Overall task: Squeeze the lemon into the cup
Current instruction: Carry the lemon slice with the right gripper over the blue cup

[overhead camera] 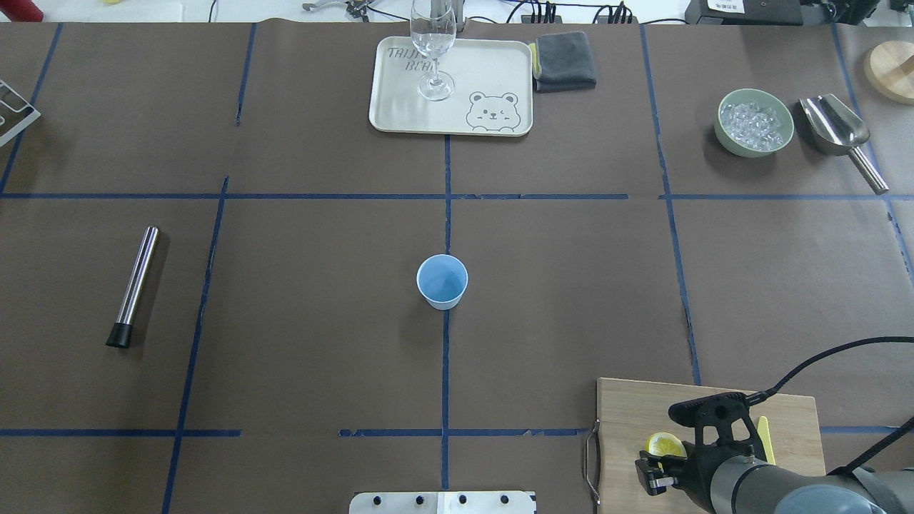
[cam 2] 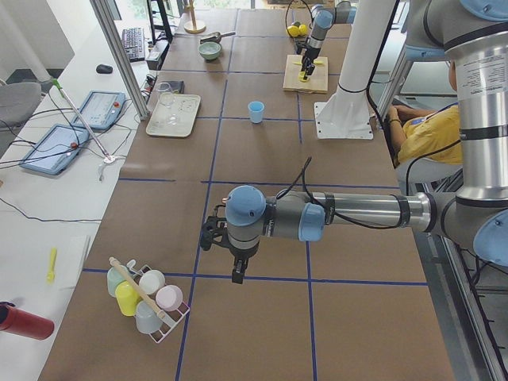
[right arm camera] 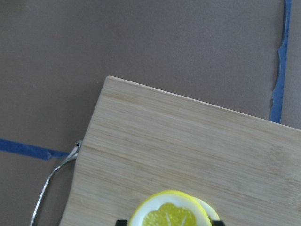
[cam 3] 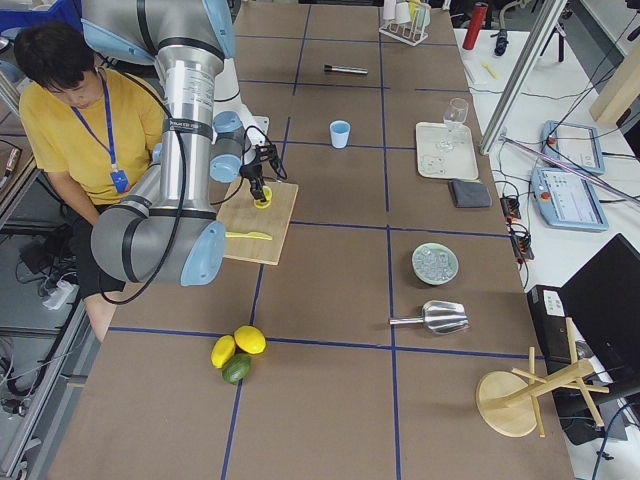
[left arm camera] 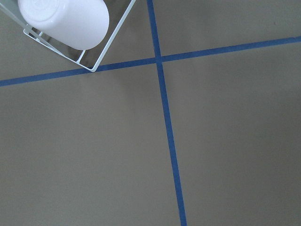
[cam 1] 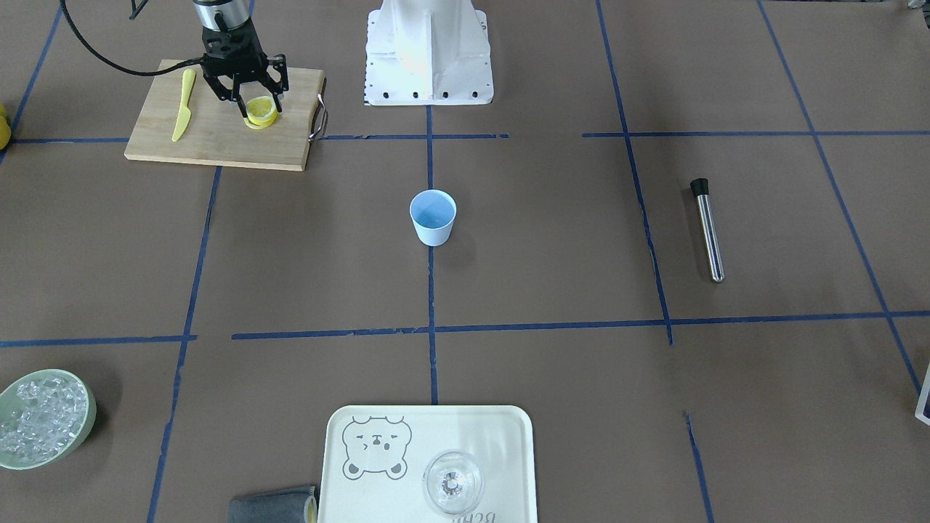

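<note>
The light-blue cup (cam 1: 433, 216) stands upright at the middle of the table and also shows in the overhead view (overhead camera: 442, 281). My right gripper (cam 1: 259, 112) hangs over the wooden cutting board (cam 1: 218, 145), its fingers closed on the sides of a yellow lemon slice (cam 1: 260, 109). That slice is held just above another slice lying on the board. In the right wrist view the held slice (right arm camera: 169, 214) shows its pale segmented face. My left gripper (cam 2: 236, 274) shows only in the exterior left view, far from the cup; it is open.
A yellow knife (cam 1: 183, 105) lies on the board. A steel muddler (cam 1: 708, 229), a green bowl of ice (cam 1: 43, 418), a tray (cam 1: 501, 436) with a stemmed glass (cam 1: 452, 481), and a scoop (overhead camera: 835, 128) are also on the table. A mug rack (left arm camera: 66, 19) sits below my left wrist.
</note>
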{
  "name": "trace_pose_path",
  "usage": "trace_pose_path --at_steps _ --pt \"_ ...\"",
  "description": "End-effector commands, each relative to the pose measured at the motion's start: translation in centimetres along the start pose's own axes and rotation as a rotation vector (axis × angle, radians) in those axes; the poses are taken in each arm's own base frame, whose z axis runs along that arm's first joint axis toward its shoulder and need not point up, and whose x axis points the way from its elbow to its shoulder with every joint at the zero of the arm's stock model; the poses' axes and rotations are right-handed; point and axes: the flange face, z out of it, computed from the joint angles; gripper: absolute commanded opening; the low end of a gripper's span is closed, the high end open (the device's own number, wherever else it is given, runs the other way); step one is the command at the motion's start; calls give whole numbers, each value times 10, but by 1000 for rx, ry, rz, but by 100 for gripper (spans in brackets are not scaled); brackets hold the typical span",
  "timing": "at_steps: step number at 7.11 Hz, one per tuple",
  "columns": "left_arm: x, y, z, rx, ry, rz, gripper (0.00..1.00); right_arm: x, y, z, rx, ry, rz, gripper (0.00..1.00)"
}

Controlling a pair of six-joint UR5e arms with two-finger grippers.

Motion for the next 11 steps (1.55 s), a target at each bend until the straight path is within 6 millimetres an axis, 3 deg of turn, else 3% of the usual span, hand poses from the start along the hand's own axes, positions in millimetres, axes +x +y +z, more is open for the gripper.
trace_pose_path --at_steps 1,4,5,7,8,9,11 --pt "0 0 0 0 0 0 100 -7 -14 -24 20 -42 24 20" --pt "0 0 0 0 0 0 100 -16 -34 -46 26 -33 45 21" --pt "0 0 0 1 -2 1 100 -40 -52 -50 8 -27 71 21" --pt "0 0 0 1 -2 1 100 -132 -104 -79 -28 17 111 22" --pt "0 -1 0 2 -2 2 100 -168 -135 -92 -20 46 137 22" --pt "1 -1 -1 3 0 3 100 -190 -168 -99 -44 41 180 22" --pt "0 -1 0 2 -2 2 100 -229 -220 -92 -16 47 219 22"
